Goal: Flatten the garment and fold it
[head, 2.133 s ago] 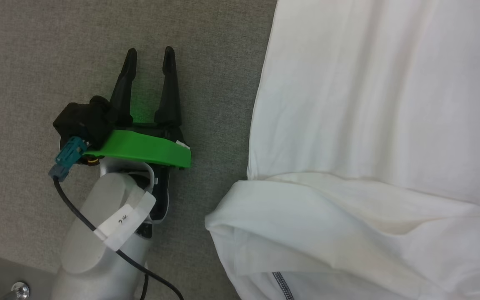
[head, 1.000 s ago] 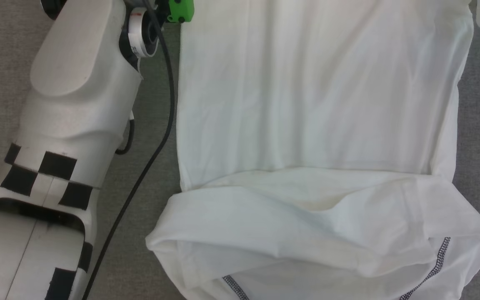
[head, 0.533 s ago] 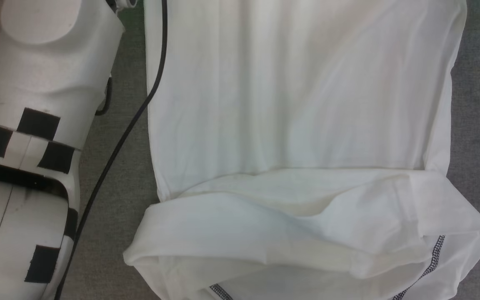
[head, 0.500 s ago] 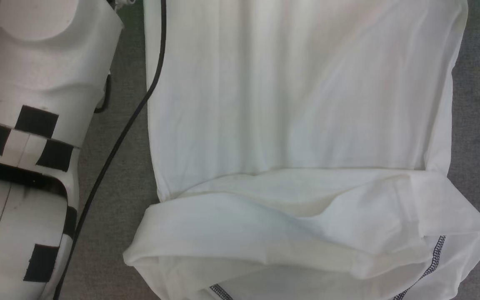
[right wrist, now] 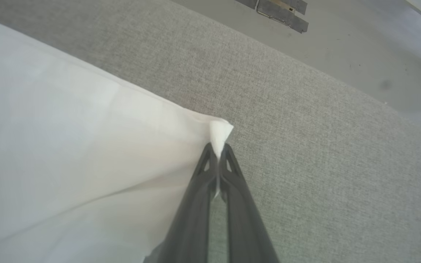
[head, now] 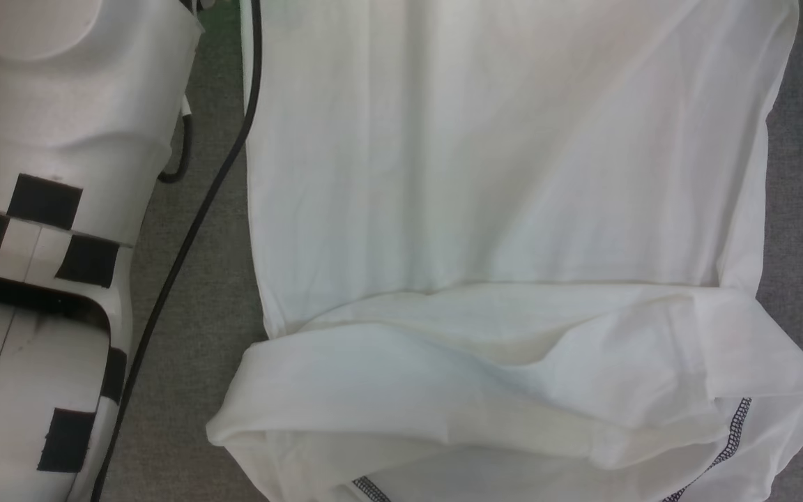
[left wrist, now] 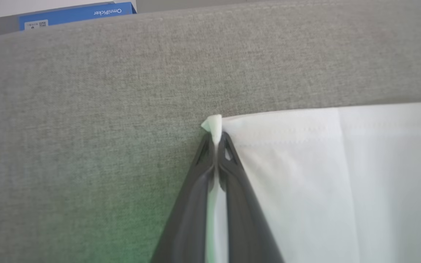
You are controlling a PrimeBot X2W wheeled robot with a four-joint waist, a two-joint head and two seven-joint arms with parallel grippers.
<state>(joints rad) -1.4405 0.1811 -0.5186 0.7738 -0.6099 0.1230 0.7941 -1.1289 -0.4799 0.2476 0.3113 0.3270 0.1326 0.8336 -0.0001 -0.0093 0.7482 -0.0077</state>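
since two seconds earlier, when its fingers stood apart over bare cloth beside the shirt, the left gripper (left wrist: 216, 140) had reached the far left corner of the garment (head: 499, 174) and pinched it, a small peak of white fabric poking out past the closed tips. in the last half second the shirt's far right edge also sat a little further out.

from the left in the head view: the pale left forearm (head: 60, 139), banded with black squares, lay over the grey cloth surface (head: 192, 335) just beside the shirt. its black cable (head: 185, 237) trailed between arm and fabric and met the shirt's left edge near the top. the white t-shirt lay spread across the middle, smooth over its far part. its near part was turned back on itself in a loose, rumpled band, with dark stitching (head: 729, 446) showing at the lower right.

at the right, the right gripper (right wrist: 217, 149) was clamped on the far right corner, the fabric pulled into a point between its fingers.

beyond the surface, a blue carton (left wrist: 75, 14) marked "omnipicker" showed in the left wrist view. in the right wrist view a metal plate (right wrist: 281, 11) lay on the floor (right wrist: 342, 44).
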